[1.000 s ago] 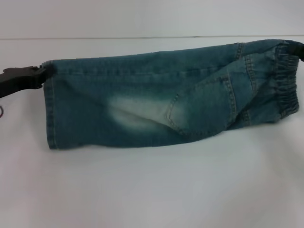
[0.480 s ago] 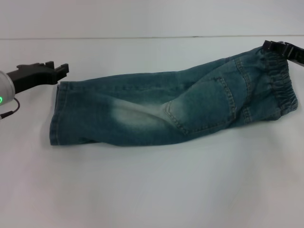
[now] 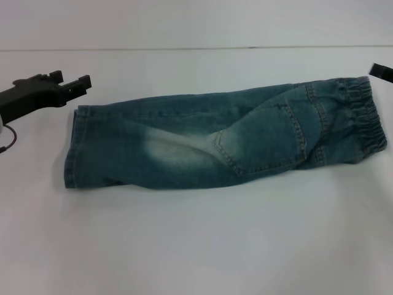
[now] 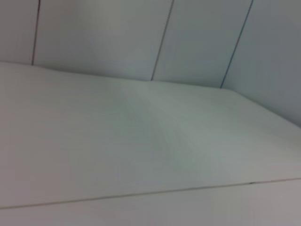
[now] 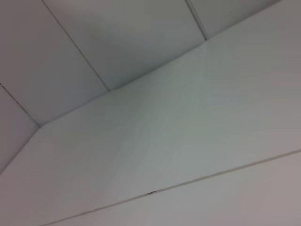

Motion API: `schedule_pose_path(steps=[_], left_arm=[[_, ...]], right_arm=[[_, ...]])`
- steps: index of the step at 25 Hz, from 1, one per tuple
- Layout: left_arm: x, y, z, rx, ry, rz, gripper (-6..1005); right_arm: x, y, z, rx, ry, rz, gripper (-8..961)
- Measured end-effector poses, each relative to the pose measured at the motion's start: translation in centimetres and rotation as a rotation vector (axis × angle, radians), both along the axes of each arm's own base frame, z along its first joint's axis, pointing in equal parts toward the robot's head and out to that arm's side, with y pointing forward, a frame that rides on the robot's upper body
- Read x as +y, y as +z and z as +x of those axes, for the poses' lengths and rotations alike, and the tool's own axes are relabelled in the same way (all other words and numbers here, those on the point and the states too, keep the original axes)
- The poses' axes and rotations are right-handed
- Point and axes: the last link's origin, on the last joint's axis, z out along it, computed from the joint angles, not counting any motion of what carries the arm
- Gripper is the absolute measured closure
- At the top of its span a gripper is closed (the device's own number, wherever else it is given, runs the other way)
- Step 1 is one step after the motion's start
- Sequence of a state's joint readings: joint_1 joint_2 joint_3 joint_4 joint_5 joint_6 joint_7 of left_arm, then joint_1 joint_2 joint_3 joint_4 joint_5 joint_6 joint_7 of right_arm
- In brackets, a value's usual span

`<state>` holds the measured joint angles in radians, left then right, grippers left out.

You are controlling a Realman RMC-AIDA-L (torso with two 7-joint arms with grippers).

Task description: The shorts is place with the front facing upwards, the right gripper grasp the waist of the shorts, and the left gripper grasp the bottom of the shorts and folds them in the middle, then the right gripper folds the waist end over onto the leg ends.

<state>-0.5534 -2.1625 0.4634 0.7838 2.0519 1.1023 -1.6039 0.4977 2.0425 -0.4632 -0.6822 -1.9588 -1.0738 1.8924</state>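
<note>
The white tabletop [image 3: 196, 246] fills most of the head view, and a thin seam line crosses it at the far side. Both wrist views show only this pale surface, a seam and grey wall panels behind it; no fingers appear in them.

The shorts [image 3: 221, 144] lie on the tabletop, folded lengthwise into one long band that runs from the robot's left to its right. The denim is blue with a pale faded patch near the middle, and a pocket with orange-brown stitching sits on the right half. The band is flat, with some soft wrinkles along the near edge.

The waist of the shorts [image 3: 365, 117], with its gathered elastic, is at the right end and is raised a little toward the far side. The leg ends [image 3: 72, 147], with their straight stitched hem, are at the left end, the layers lying one over the other.

The left gripper [image 3: 78, 83] is at the far left, just beside the far corner of the leg ends but apart from the cloth. Its jaws are parted and hold nothing. A thin cable hangs below its body at the picture edge.

Of the right gripper [image 3: 381, 69], only a small black corner shows at the right edge, just beyond the waist and not touching it. I cannot tell how its jaws stand.
</note>
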Motion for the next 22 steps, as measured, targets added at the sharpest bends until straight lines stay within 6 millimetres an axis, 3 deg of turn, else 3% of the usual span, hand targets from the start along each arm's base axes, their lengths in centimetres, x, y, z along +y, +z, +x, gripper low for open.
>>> schedule_pose_path(steps=[5,10,16,22], left_arm=[[-0.7,-0.1,0.2,-0.024,-0.032,-0.011,264],[-1.2,-0.6,0.6,-0.037,-0.069,-0.042,265],[-2.2,-1.8,1.5,-0.046,-0.172,-0.091,266],[-3.0,-2.7,1.7,-0.069,-0.215,-0.122,265]], right_arm=[[-1.7,0.6,0.8,-0.044,0.030,0.022,122],[-3.8,0.6,0.9,-0.087,0.096,0.007,96],[-6.1,-0.1,2.4,-0.097,0.097,-0.004,79],[-6.3,-0.8,3.0,-0.092,0.076,-0.007,75]])
